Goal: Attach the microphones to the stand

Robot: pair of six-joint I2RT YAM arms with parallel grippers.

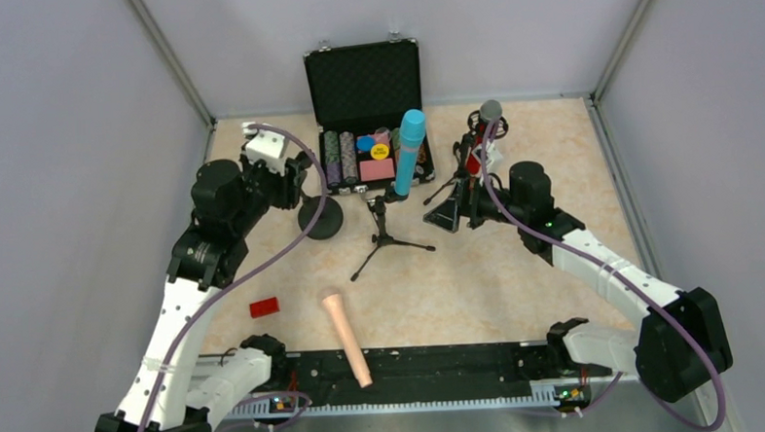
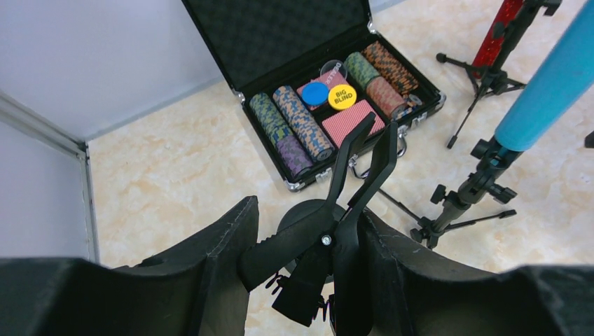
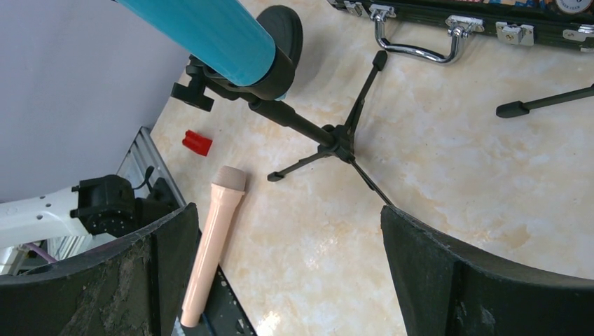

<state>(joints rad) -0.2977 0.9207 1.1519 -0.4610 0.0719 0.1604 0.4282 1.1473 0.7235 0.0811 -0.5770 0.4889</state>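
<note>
Left pincer [image 2: 308, 231] is clamped on the spring clip [image 2: 354, 175] of the round-base stand [image 1: 320, 217], just in front of the open poker chip case [image 1: 363, 85]. Right pincer [image 3: 287, 213] is spread wide with nothing in it. The blue microphone [image 1: 410, 151] sits on the tripod stand [image 1: 387, 237] and the red microphone [image 2: 499, 31] on another. The peach microphone [image 1: 346, 336] lies loose on the worktop [image 1: 517, 269] near a red block [image 1: 263, 307].
</note>
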